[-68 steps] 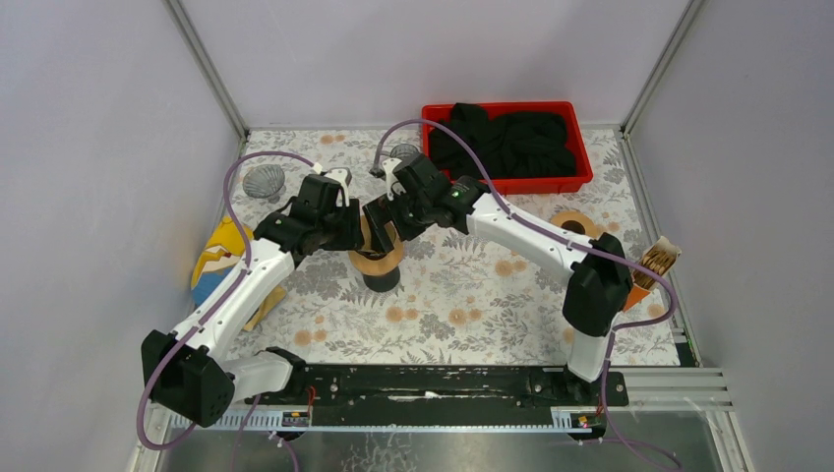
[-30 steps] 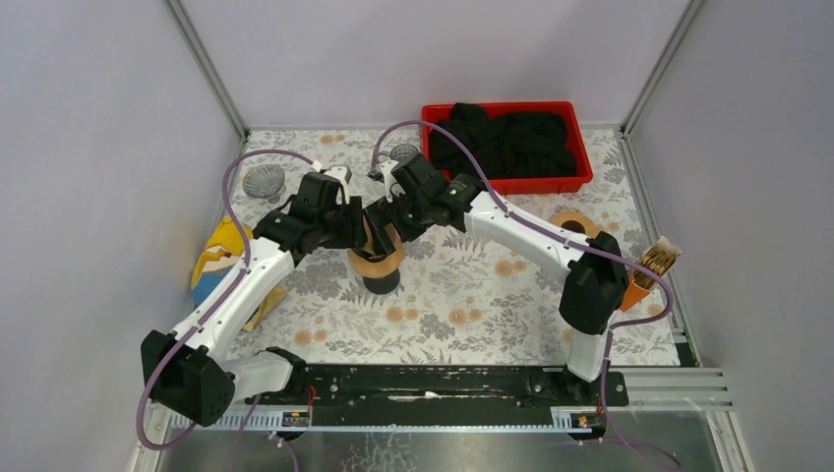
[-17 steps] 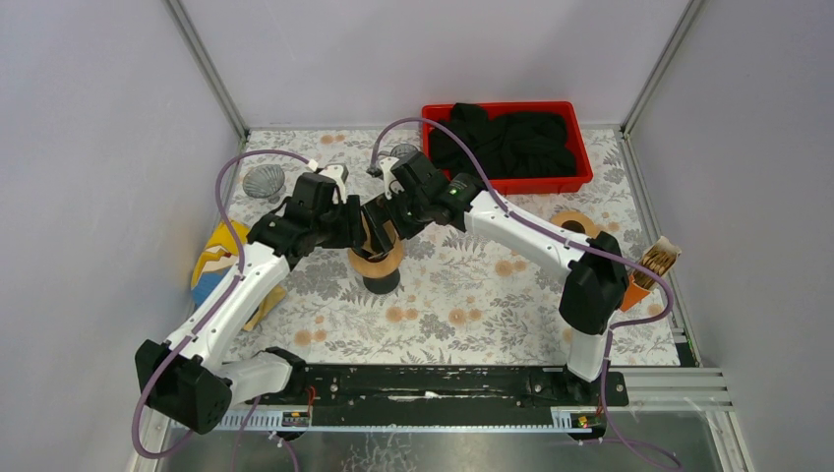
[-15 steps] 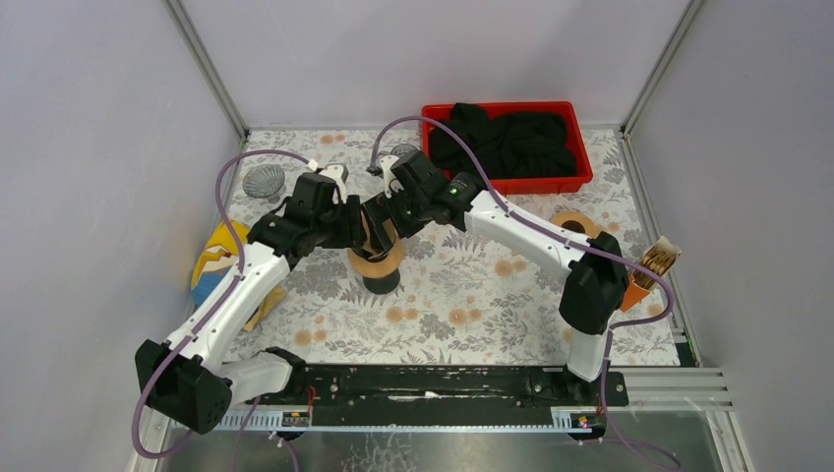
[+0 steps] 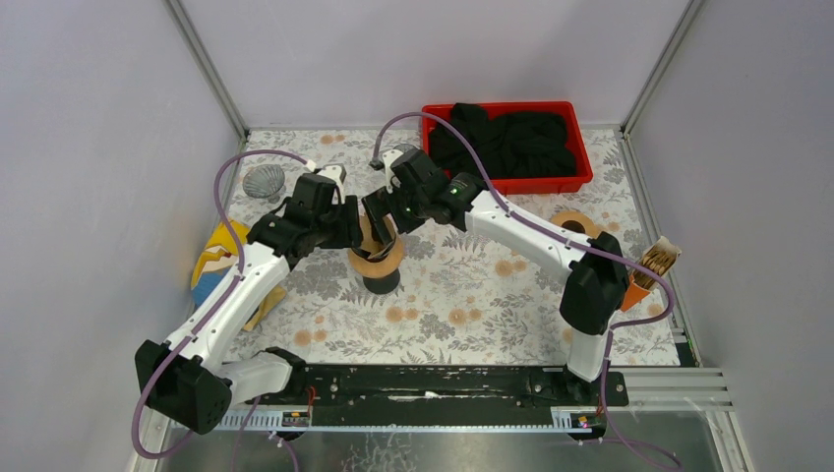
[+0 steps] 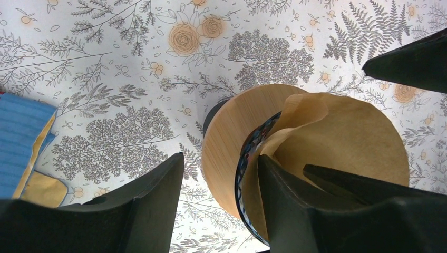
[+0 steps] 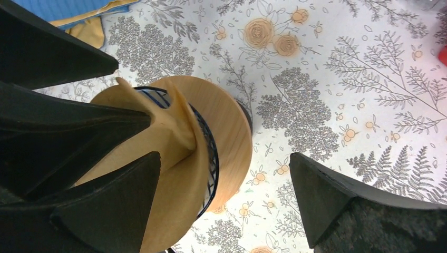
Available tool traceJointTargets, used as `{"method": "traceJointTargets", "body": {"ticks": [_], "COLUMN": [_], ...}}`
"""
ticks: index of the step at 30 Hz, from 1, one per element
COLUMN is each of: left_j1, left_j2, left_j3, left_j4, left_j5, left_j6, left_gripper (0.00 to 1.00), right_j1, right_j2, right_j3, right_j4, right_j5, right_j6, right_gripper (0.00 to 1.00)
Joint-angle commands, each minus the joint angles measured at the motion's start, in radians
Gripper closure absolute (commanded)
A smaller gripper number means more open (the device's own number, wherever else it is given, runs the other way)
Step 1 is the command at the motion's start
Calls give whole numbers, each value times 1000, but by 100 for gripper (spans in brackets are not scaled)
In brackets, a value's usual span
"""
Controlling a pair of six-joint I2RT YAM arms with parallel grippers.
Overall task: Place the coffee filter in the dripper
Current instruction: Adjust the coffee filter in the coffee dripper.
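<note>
The dripper [image 5: 379,264] is a round wooden disc [image 6: 226,137] with a dark wire cone, standing on a black base mid-table. The tan paper coffee filter [image 6: 342,132] sits crumpled in the cone, one edge folded up [image 7: 179,121]. My left gripper [image 6: 220,158] is open and straddles the dripper's left rim: one finger is inside the filter, the other is outside and clear of the wood. My right gripper [image 7: 224,155] is wide open across the right rim [image 7: 226,121], with one finger in the filter. Seen from above, both grippers [image 5: 352,228] [image 5: 379,218] meet over the dripper.
A red bin [image 5: 580,177] of black cloth stands at the back right. A silver shell-shaped object [image 5: 263,180] lies at the back left, with a blue and yellow item [image 5: 218,261] on the left. A wooden ring [image 5: 572,221] and a filter holder [image 5: 657,261] sit to the right.
Both arms have shifted only slightly around the dripper; the right gripper has edged up and left. The filter stays in the cone, and the left gripper has opened wider while the right keeps the same opening.
</note>
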Motion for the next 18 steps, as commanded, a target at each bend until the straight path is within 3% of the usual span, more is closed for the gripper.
{"method": "traceJointTargets", "body": {"ticks": [1, 18], "left_j1": [8, 8], "left_j2": [-22, -12], "left_j3": [4, -22], "left_j4": [-32, -6], "left_j5": [-51, -3], "left_j6": [7, 10], "left_gripper": [39, 39], "right_j1": [4, -9], "right_j2": [-59, -23], "right_j3": [-10, -57], "right_j4": [29, 49], "right_j5": [96, 75], "right_j6": [-12, 11], "right_gripper": [1, 1]}}
